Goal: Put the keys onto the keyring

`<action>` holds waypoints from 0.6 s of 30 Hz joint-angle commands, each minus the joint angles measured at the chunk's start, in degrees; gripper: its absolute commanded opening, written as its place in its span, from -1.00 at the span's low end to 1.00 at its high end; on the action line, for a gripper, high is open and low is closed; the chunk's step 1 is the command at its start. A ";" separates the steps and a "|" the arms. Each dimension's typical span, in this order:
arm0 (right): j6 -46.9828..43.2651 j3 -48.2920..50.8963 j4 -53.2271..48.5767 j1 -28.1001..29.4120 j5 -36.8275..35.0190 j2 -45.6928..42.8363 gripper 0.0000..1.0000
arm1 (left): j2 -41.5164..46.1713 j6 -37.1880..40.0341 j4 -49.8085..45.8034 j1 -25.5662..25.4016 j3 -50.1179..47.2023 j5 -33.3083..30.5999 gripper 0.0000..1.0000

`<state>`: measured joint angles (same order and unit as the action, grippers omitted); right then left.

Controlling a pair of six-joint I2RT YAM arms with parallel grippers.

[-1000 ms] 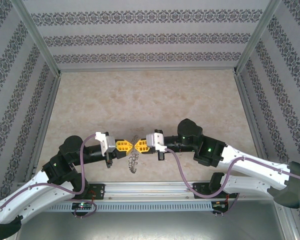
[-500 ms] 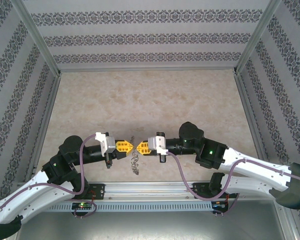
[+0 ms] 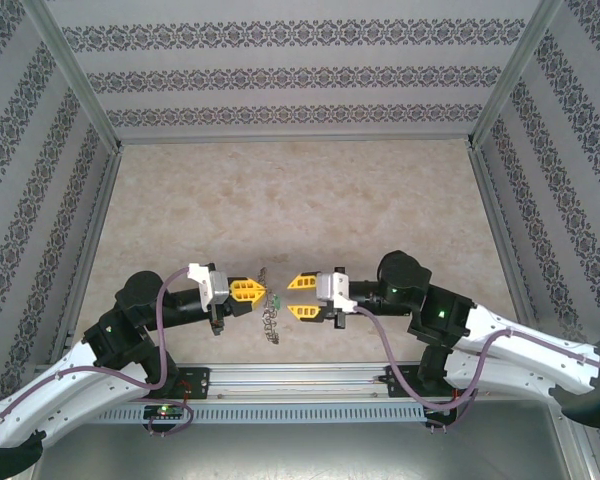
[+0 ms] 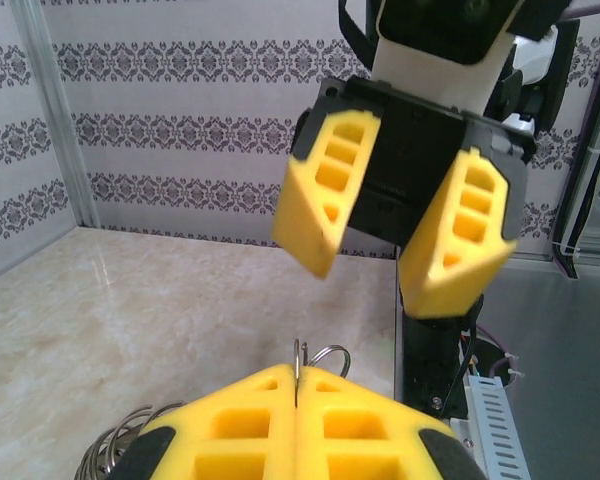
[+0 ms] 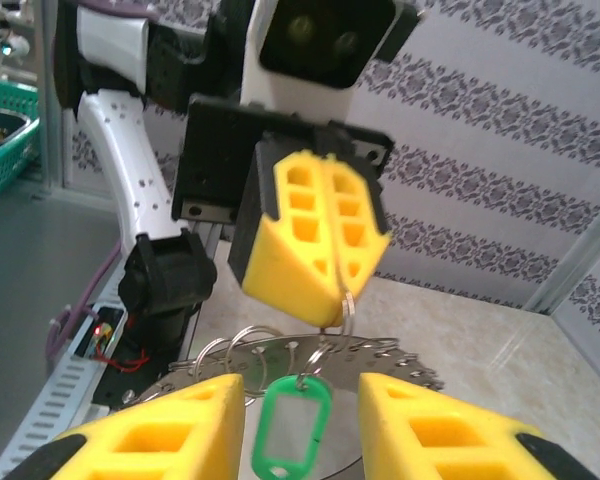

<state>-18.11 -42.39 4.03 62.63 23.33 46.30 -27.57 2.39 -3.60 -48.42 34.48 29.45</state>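
From above, the small silvery keys (image 3: 269,318) are indistinguishable. The left wrist view crops the thin dark-grey wire keyring (image 4: 115,450).

Counted two arms, the left arm (image 3: 130,322) and the right arm (image 3: 445,318). Counted two grippers, the left gripper (image 3: 267,292) and the right gripper (image 3: 293,297), with four yellow fingers (image 3: 244,291) in all (two apiece). Found one keyring (image 3: 270,322), one green tag (image 5: 292,425), one surface (image 3: 300,200). Could not number the keys (image 5: 382,349): too small, too bunched.
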 commanded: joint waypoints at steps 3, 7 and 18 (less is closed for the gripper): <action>4.18 -3.29 0.68 -1.86 1.36 2.28 -0.37 | 1.27 0.75 5.25 -0.62 0.01 3.04 -1.00; 4.57 -4.48 0.31 -2.07 4.02 4.78 -0.39 | 0.89 0.16 6.61 -0.62 -0.20 4.63 -1.00; 4.56 -5.38 1.40 -2.07 8.44 7.75 -0.41 | 0.06 -0.55 7.38 -0.55 -0.39 5.01 -1.00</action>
<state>-14.68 -46.13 3.62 60.86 29.47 53.67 -27.53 2.37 -0.78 -48.42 34.30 33.04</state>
